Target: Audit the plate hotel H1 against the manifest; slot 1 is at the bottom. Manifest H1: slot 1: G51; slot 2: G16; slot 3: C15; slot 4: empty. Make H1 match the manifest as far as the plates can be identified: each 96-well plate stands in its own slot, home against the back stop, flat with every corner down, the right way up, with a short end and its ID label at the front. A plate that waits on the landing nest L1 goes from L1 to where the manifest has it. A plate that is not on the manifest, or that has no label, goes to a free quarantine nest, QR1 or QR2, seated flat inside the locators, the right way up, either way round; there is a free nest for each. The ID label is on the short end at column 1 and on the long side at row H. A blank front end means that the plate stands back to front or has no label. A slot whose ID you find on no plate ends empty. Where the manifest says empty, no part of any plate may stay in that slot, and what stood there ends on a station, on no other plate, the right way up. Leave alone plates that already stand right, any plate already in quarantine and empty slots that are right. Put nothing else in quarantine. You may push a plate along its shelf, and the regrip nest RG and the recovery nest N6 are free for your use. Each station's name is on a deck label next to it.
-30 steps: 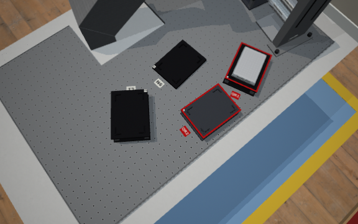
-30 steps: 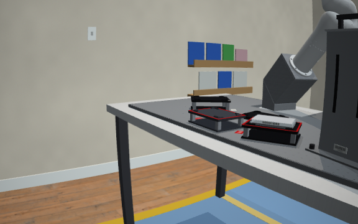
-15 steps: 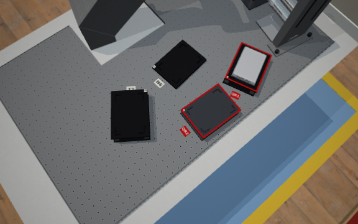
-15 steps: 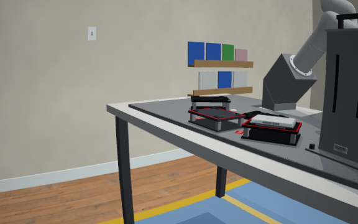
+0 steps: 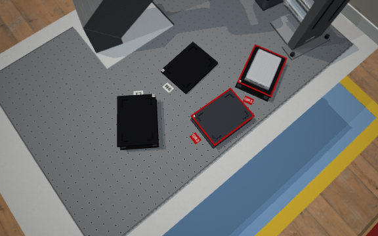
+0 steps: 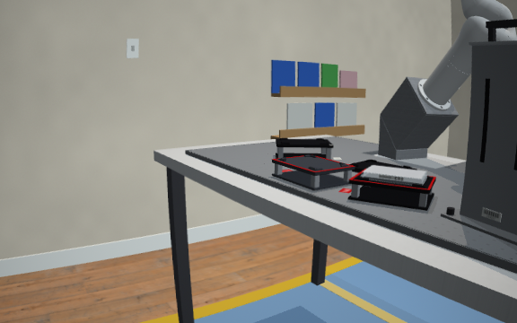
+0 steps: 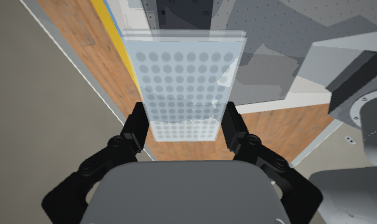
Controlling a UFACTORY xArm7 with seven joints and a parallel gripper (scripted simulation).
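Note:
In the wrist view my gripper [image 7: 185, 111] is shut on a clear 96-well plate [image 7: 185, 86], gripping its long sides near one short end; the plate sticks out ahead of the fingers, high above the floor and the table edge. No label shows on it from here. The gripper does not show in either the top or the exterior view. Quarantine nest QR1 holds a white plate [image 6: 394, 174], seated flat. Quarantine nest QR2 [image 5: 222, 116] is empty. The hotel H1 [image 6: 505, 135] stands at the right; its slots are hidden.
The black nest N6 [image 5: 189, 67] is empty. Another black nest [image 5: 137, 120] is empty at the left of the deck. The arm's grey base block [image 5: 120, 23] stands at the back. A hotel post [image 5: 313, 25] rises at the back right.

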